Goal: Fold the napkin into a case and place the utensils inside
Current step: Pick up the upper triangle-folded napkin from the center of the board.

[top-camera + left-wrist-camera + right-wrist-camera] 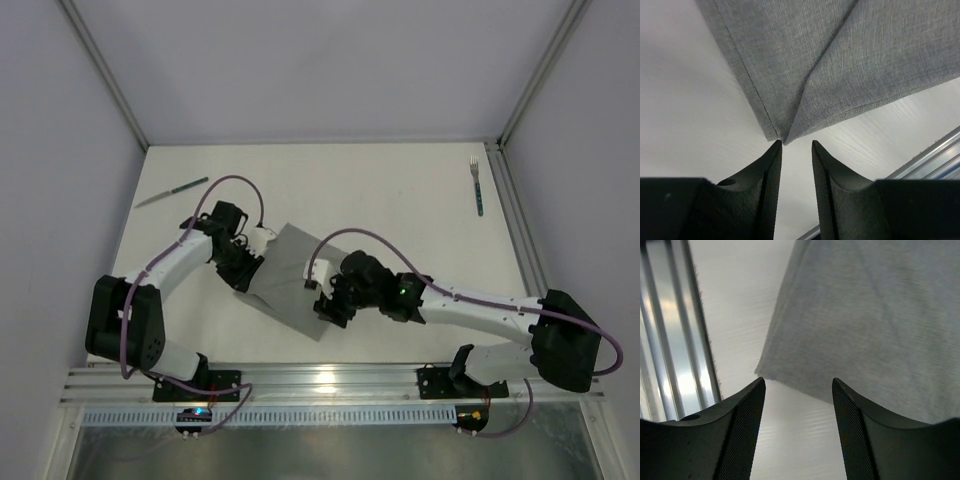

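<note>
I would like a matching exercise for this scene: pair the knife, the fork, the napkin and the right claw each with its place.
Things:
1 knife
2 fork
3 napkin
4 right claw

Places:
a far right
b in the middle, partly folded
c far left
d open, just before a napkin corner

Pairs: 1-c; 2-a; 3-b; 4-d

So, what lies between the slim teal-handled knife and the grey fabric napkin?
In the top view, the left arm's black wrist and hand lie there, the hand at the grey fabric napkin's left corner.
</note>
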`<move>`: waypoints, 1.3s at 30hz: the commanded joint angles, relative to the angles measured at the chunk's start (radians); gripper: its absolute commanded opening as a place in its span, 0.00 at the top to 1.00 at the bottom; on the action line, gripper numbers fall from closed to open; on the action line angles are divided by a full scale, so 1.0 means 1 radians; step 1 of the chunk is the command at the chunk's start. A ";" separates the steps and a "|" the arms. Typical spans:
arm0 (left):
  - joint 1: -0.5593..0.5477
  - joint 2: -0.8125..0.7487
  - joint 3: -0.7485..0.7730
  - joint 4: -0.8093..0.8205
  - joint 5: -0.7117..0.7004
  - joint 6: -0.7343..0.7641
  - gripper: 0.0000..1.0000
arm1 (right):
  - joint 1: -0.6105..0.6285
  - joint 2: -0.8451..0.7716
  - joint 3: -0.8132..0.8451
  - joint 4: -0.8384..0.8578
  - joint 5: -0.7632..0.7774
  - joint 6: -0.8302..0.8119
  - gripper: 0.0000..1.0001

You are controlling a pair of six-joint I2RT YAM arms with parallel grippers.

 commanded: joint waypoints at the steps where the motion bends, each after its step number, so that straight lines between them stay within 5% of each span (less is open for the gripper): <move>1: 0.000 -0.005 -0.051 0.011 -0.035 -0.004 0.67 | 0.131 -0.006 -0.061 0.091 0.030 -0.171 0.39; 8: 0.000 0.044 -0.078 0.047 -0.074 -0.025 0.67 | 0.299 0.154 -0.066 0.102 0.139 -0.243 0.39; 25: 0.000 0.038 -0.103 0.060 -0.077 -0.022 0.68 | 0.308 0.301 -0.037 0.036 0.279 -0.174 0.47; 34: 0.000 -0.006 -0.068 0.026 -0.005 -0.018 0.69 | 0.307 0.353 0.009 -0.001 0.247 -0.127 0.97; 39: 0.001 -0.103 -0.046 0.009 0.017 0.022 0.68 | 0.238 0.289 0.001 0.024 0.167 -0.021 0.97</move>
